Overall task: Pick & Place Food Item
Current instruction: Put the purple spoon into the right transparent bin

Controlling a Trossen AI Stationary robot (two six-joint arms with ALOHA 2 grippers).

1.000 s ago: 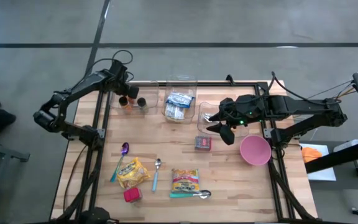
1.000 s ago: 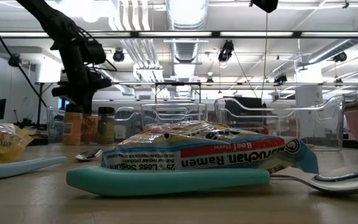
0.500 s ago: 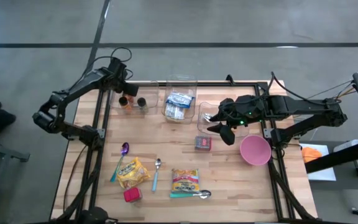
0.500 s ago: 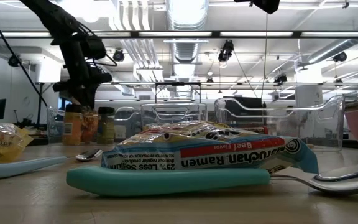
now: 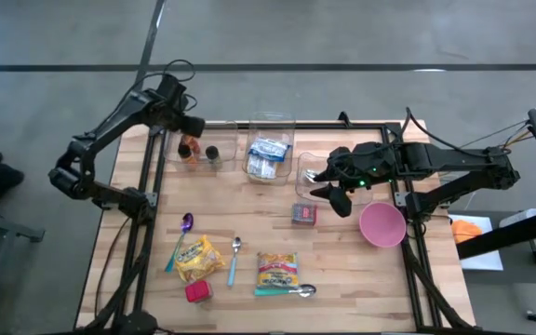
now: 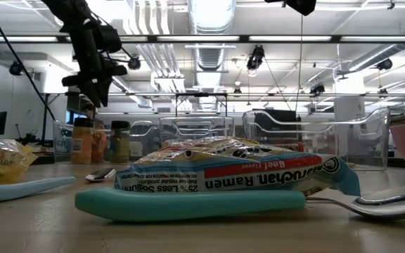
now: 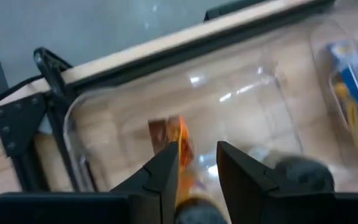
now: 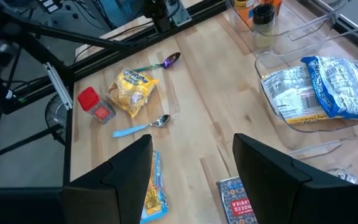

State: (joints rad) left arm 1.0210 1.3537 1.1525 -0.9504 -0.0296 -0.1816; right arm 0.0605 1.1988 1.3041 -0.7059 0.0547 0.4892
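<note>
An orange spice bottle (image 5: 187, 149) (image 7: 180, 144) and a dark-capped bottle (image 5: 213, 154) stand upright on their bases in the clear bin (image 5: 223, 135) at the table's far left. My left gripper (image 5: 192, 127) (image 7: 197, 169) hangs just above the orange bottle, pointing steeply down, open, touching nothing. My right gripper (image 5: 333, 194) (image 8: 191, 168) hovers open over the clear bin at the far right (image 5: 310, 167), holding nothing. A ramen packet (image 5: 277, 268) and a yellow snack packet (image 5: 198, 258) lie flat near the front edge.
The middle clear bin (image 5: 268, 121) holds blue-and-white packets (image 5: 268, 156). A small dark-red box (image 5: 304, 214), a pink bowl (image 5: 381, 224), a purple spoon (image 5: 184, 228), a blue-handled spoon (image 5: 234, 259), a teal-handled spoon (image 5: 287, 291) and a red container (image 5: 198, 291) lie on the wood.
My left gripper has risen straight up from the top of the orange bottle and now hangs clear of it. The bottle has stayed standing in the bin. My right arm has kept still.
</note>
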